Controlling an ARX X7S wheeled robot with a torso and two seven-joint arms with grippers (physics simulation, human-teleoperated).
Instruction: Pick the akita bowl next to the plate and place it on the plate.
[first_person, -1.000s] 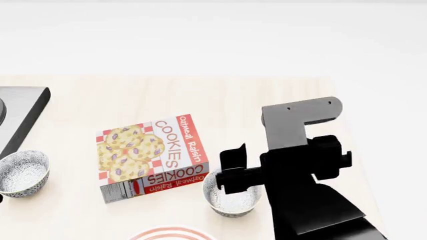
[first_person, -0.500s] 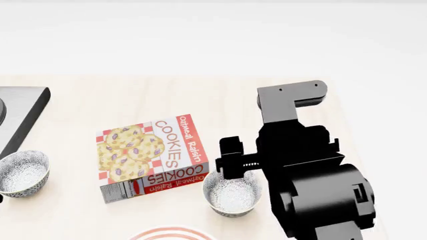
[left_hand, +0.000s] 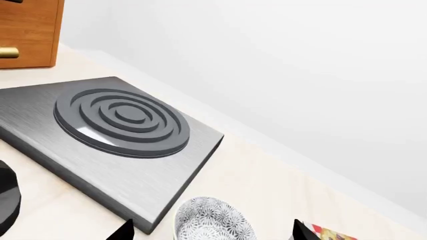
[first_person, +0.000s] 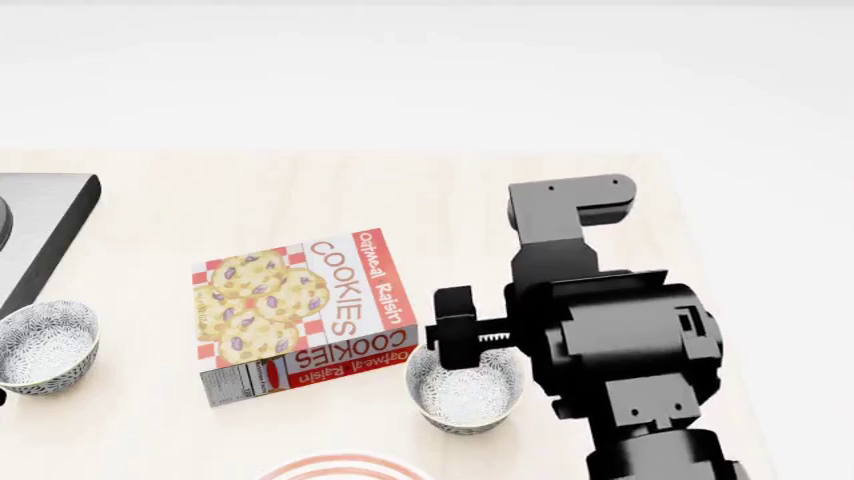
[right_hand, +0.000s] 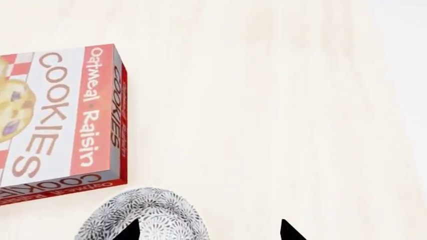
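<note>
1. The right pincer (first_person: 461, 335) hangs over the akita bowl (first_person: 463, 390), its tips spread apart around the rim, not clamped.
2. That bowl sits on the pale surface (first_person: 400, 200) just beside the cookie box (first_person: 304, 312), with the plate (first_person: 344, 468) near it at the front edge.
3. Far left, a second speckled bowl (first_person: 47, 346) stands beside the grey stove (left_hand: 113, 140).
4. The left pincer (left_hand: 210, 232) shows only two tips, spread apart.

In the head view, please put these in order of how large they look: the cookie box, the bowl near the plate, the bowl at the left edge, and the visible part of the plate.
1. Cookie box, clearly largest.
2. Bowl near the plate and left bowl: they look alike, so I do not rank them.
3. Plate: only a thin arc of its rim shows at the bottom edge.
</note>
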